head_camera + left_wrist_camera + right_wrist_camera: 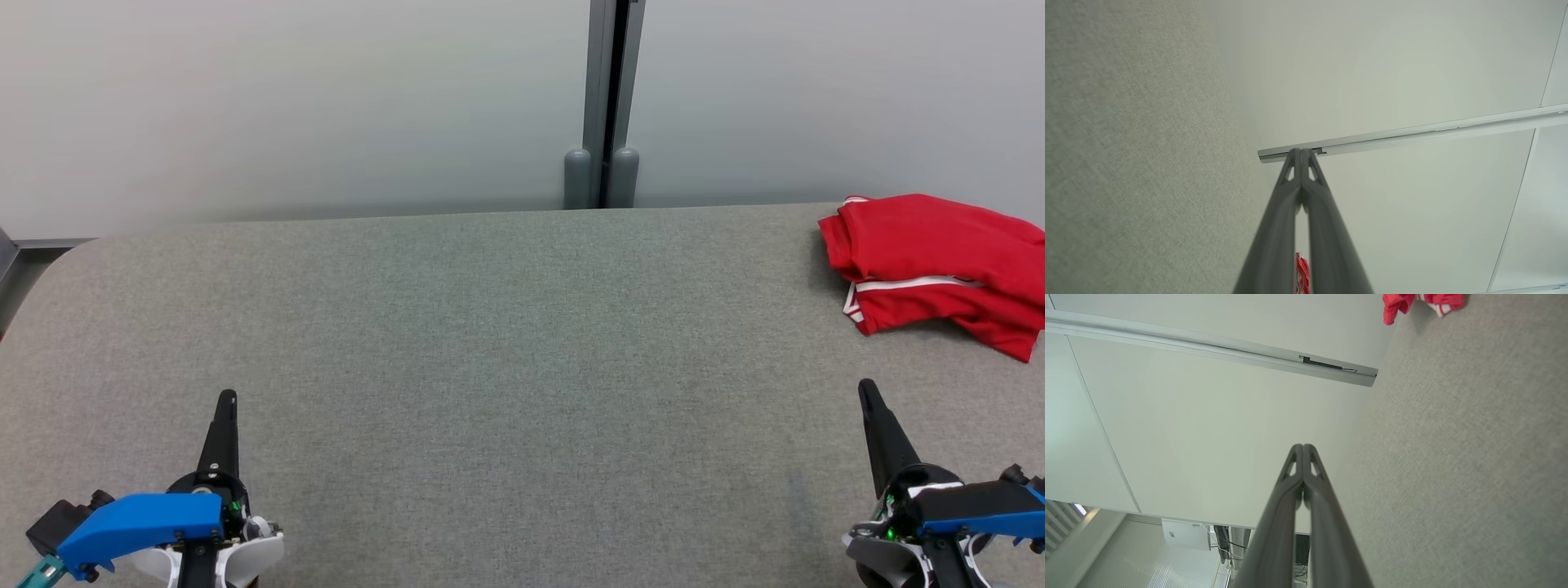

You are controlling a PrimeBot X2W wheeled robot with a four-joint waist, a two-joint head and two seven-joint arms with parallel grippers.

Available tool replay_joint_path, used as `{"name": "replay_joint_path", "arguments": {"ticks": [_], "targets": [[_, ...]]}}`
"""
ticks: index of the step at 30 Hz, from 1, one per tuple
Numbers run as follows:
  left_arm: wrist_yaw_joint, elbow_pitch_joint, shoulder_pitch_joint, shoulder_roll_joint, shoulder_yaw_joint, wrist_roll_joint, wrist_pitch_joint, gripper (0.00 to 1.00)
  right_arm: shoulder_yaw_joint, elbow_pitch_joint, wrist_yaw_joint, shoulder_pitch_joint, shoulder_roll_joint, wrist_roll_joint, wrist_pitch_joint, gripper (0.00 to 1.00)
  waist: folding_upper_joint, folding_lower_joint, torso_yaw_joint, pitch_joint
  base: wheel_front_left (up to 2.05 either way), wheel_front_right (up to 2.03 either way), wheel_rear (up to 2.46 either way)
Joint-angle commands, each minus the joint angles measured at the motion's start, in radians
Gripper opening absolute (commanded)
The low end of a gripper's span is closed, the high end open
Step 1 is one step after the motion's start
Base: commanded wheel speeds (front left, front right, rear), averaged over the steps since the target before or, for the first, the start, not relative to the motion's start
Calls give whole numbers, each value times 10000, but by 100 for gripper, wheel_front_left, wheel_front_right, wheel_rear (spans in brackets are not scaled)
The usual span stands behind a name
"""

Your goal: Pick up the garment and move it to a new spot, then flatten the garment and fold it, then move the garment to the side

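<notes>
Noting left fingers (222, 433) and right fingers (886, 441) clenched, empty; I see red garment (939, 253) on surface (522, 343), beyond right fingers.

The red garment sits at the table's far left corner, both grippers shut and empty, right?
No: in the head view the red garment lies at the far right corner of the table. The left gripper and right gripper are shut and empty.

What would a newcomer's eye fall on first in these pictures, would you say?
The red garment with white trim, lying bunched at the far right of the grey cloth-covered table, stands out at once. Next come the left gripper and right gripper, both shut and empty, at the near corners, apart from it.
</notes>
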Motion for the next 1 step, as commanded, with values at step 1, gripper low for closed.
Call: {"name": "replay_joint_path", "arguments": {"ticks": [1], "targets": [[-81,-79,-191,-15,89,-191,81,0,-39,-21,6,-174,13,232,43,0,0,-1,0,-5,0,0,0]]}}
